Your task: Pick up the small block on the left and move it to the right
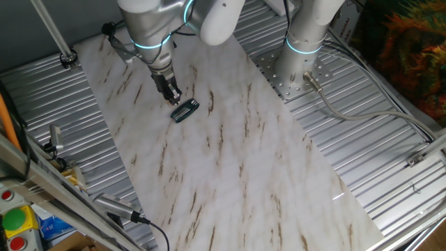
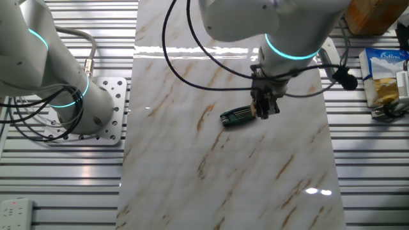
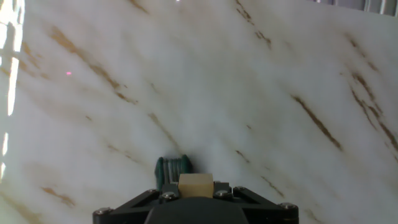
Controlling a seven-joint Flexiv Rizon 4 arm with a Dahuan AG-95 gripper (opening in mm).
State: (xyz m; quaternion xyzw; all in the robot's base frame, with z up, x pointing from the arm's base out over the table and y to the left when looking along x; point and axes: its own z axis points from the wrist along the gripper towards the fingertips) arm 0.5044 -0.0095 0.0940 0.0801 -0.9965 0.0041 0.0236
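The small block [image 3: 195, 185] is a tiny tan cube held between my fingers at the bottom of the hand view. My gripper [image 1: 173, 97] is shut on it, just above the marble-patterned board [image 1: 230, 153] and right beside the flat dark oblong piece with greenish edge [image 1: 185, 110]. In the other fixed view the gripper [image 2: 264, 112] hangs at the right end of that dark piece [image 2: 238, 117]. In the hand view the dark piece [image 3: 173, 168] shows just beyond the block. The block can just be made out in the other fixed view.
My own arm's base [image 1: 301, 59] stands on a perforated plate beside the board; it also shows in the other fixed view [image 2: 70, 102]. Ribbed metal table [image 1: 390, 160] surrounds the board. Cables [image 2: 192, 57] loop over the board. Boxes [image 2: 383, 76] lie at one edge.
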